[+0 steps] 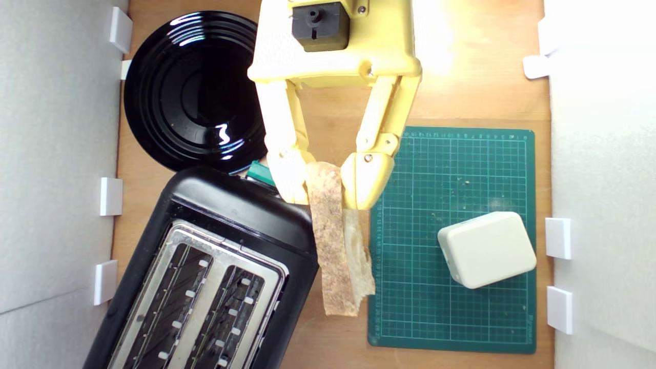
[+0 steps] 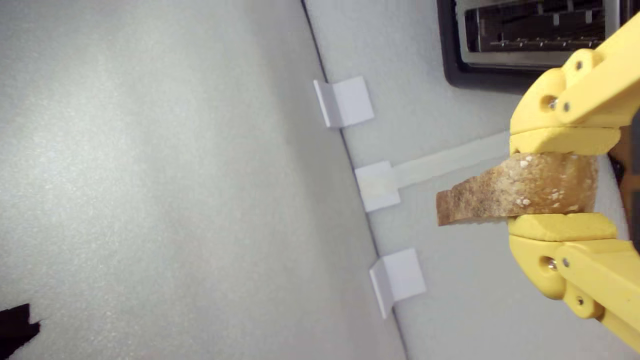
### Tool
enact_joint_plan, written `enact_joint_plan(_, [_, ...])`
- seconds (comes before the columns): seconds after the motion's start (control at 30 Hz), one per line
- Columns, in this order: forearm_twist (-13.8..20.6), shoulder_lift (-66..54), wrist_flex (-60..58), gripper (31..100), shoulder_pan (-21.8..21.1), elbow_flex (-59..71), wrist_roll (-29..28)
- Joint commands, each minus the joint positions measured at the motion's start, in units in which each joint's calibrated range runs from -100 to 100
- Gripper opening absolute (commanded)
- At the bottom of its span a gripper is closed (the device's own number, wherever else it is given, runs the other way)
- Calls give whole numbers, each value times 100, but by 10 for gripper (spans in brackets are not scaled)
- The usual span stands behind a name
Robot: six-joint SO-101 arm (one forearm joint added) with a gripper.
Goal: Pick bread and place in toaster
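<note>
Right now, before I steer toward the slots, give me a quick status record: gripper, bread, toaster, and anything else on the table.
gripper: shut on the bread, both fingers pressing its faces
bread: held on edge, lifted, crust side showing, hanging past the fingertips
toaster: black, both slots empty, at the exterior view's lower left
bread versus slots: off the toaster's right side in the exterior view, not over a slot
plate: black, empty
white block: on the green cutting mat

The toaster (image 1: 215, 277) runs off the exterior view's bottom edge; its teal lever knob (image 1: 259, 173) barely peeks past the tool's finger (image 1: 287, 174); the arm's upper part is cropped.
</note>
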Motion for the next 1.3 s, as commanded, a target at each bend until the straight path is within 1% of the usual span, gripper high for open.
enact_joint_plan(0.0, [-57,-21,497,589,286,-545,277])
enact_joint_plan(0.37, [-57,-62,1102,587,971,-581,654])
enact_joint_plan(0.53, [-57,-87,1282,587,1165,-581,837])
enact_joint_plan(0.7, [-57,-95,1282,587,1342,-663,863])
enact_joint_plan(0.83, [15,-54,1282,587,1463,-790,921])
enact_joint_plan(1.0, [-12,-29,1282,587,1745,-790,1072])
enact_joint_plan(1.2, [33,-12,1282,587,1841,-790,1078])
enact_joint_plan(1.27, [33,-12,1290,587,1962,-790,1078])
